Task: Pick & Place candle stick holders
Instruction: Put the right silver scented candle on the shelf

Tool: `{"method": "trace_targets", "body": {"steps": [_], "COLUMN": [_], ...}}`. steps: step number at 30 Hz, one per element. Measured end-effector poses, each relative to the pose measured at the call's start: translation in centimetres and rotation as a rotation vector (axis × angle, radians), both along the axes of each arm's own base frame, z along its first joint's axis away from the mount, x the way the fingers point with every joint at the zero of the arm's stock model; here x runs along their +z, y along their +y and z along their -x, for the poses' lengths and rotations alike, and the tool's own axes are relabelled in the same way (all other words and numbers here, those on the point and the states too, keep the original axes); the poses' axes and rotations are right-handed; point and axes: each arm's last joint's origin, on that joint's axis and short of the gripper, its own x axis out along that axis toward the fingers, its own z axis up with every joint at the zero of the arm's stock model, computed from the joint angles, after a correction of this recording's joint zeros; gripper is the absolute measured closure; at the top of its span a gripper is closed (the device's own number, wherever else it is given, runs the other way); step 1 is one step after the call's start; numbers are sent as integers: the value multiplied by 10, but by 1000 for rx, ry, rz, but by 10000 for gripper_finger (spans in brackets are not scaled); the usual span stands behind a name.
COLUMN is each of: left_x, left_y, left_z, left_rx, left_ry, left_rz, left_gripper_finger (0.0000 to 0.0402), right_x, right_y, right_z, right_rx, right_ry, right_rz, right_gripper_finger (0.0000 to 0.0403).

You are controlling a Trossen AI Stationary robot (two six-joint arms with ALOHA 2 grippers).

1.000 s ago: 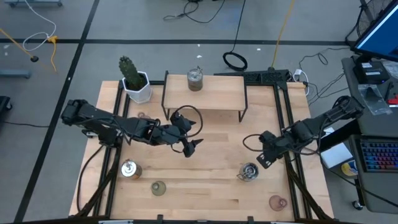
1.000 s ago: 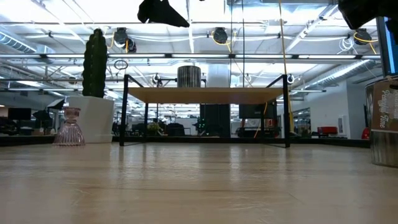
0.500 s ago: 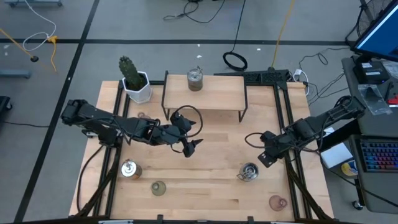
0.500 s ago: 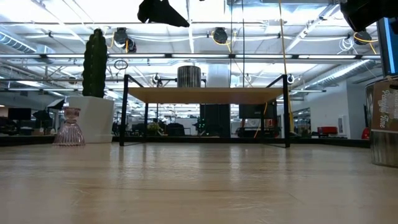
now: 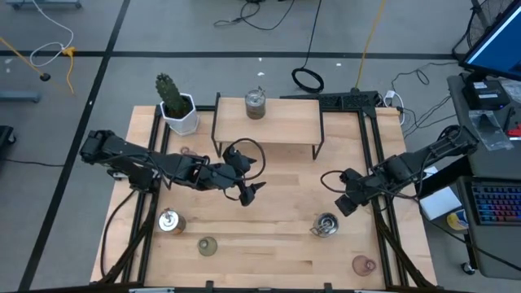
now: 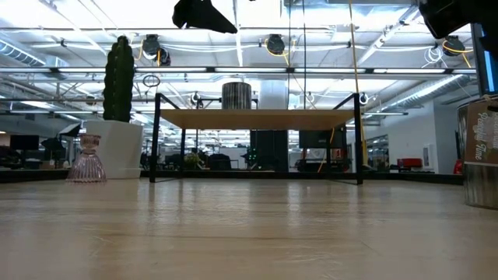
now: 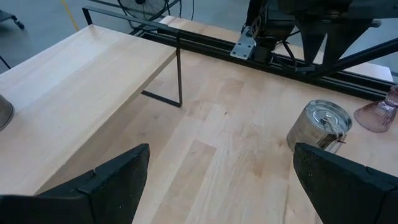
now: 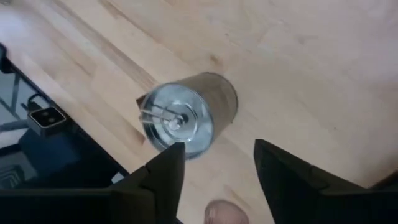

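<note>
The right pincer (image 8: 214, 171) hangs open and empty above the metal holder (image 8: 186, 118); it should go down around the holder, to grasp it.

The table (image 5: 277, 183) is pale wood, smooth and matt, with visible grain. The shelf (image 5: 269, 122) has a like wooden top on thin black metal legs. The metal holder (image 8: 186, 118) is silvery and glossy, its top mirror-bright. The pink holder (image 6: 86, 158) is ribbed translucent glass. The cactus pot (image 5: 182, 115) looks smooth, white and matt. The fingers (image 7: 118, 177) are dark, matt plastic.
</note>
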Motion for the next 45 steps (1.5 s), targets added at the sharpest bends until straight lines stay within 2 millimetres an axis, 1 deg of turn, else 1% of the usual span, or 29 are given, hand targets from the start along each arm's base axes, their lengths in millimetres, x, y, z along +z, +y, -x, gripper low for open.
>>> {"method": "trace_targets", "body": {"steps": [3, 7, 19, 29, 37, 41, 45], "left_x": [0, 0, 0, 0, 0, 0, 0], "left_y": [0, 0, 0, 0, 0, 0, 0], "left_z": [0, 0, 0, 0, 0, 0, 0], "left_rx": [0, -1, -4, -4, -4, -4, -4], "left_ry": [0, 1, 3, 3, 3, 3, 3], "left_rz": [0, -2, -9, -9, -9, -8, -8], "left_gripper_finger": [11, 11, 11, 11, 11, 11, 11], "right_x": [1, -3, -15, -23, -29, -41, -54], "right_y": [1, 3, 10, 19, 28, 31, 33], "right_z": [-2, -5, -19, -23, -27, -24, -23], "right_rx": [-2, -17, 11, 40, 61, 54, 42], "right_ry": [-19, 8, 64, 100, 114, 144, 130], "right_rz": [-4, -1, 29, 46, 48, 29, 8], "right_gripper_finger": [200, 195, 195, 196, 207, 208, 207]}}
